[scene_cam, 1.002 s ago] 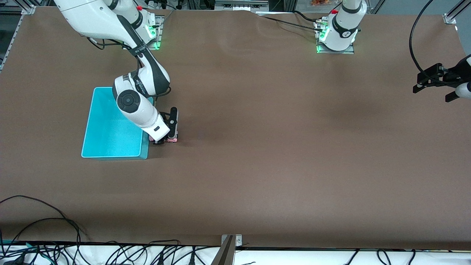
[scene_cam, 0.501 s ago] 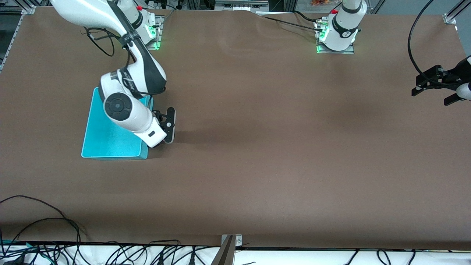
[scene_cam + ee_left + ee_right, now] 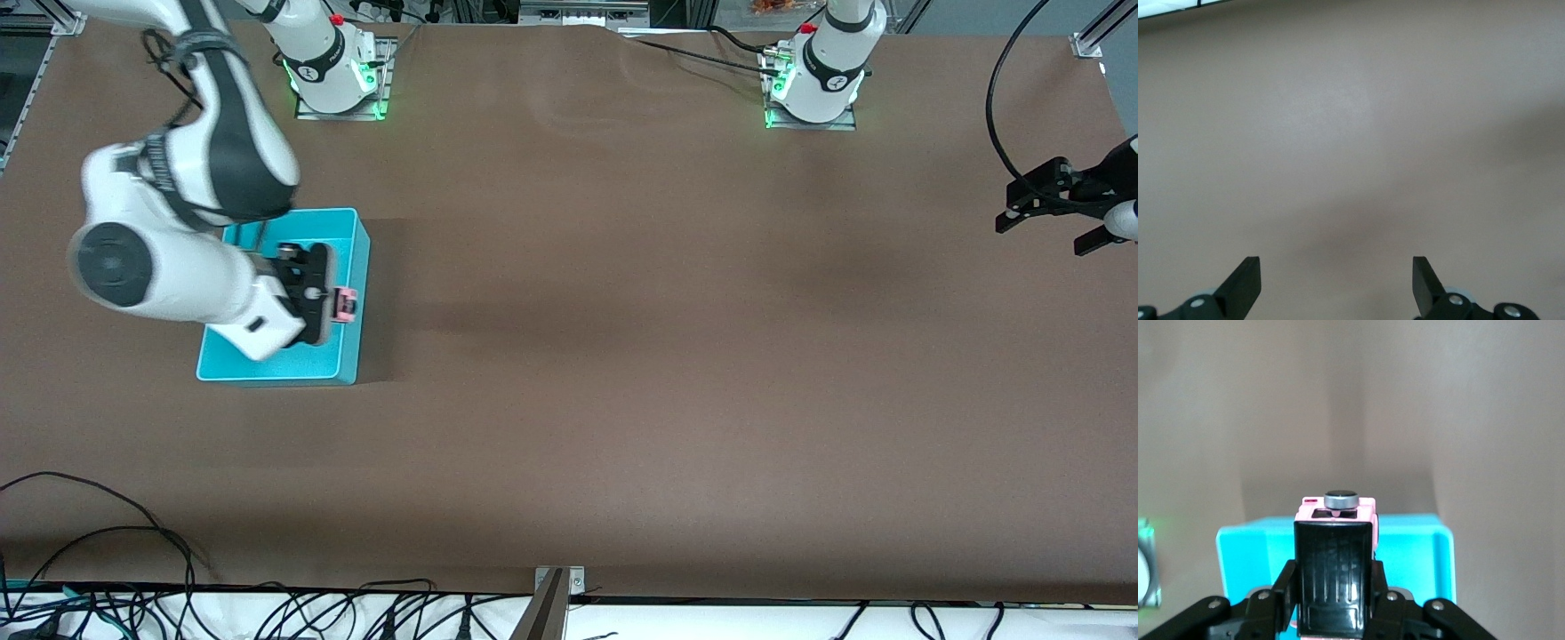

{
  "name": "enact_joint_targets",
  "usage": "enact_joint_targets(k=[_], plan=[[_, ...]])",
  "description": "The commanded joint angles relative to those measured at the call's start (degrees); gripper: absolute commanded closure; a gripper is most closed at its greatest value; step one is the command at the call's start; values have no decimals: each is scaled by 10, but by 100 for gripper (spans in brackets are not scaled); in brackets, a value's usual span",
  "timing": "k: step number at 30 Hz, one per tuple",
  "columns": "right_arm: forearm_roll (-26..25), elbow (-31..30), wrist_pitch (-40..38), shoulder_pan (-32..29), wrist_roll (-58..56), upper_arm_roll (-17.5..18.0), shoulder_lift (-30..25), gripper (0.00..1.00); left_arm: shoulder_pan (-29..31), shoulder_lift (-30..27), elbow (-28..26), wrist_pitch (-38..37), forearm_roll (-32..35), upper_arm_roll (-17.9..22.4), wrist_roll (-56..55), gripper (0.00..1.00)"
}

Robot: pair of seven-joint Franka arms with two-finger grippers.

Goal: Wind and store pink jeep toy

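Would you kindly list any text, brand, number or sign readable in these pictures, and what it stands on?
None can be read.
Marks on the arm bases' collars: too small.
The pink jeep toy, held in the right gripper over the cyan bin: no lettering.
The left gripper, waiting: none.

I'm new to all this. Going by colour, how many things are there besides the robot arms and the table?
Pink: 1, the pink jeep toy, held by the right gripper above the bin.
Cyan: 1, the cyan bin, toward the right arm's end of the table.
Total: 2.
The left gripper waits open, holding nothing, above the table's other end.
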Motion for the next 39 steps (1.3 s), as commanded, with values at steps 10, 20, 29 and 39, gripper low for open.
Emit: enact_joint_targets(k=[10,20,29,39], plan=[[12,-116,-25,-49,-103,-27,-58,73,5,4,12,-2,-11,1,10,0],[16,-283,111,-49,-172,-55,-107,73,6,4,13,-2,-11,1,15,0],[19,-423,251,-49,-191,-65,-141,73,6,4,12,-3,-11,1,17,0],[19,-484,363,-49,-207,-66,-123,72,6,4,12,-3,-11,1,16,0]])
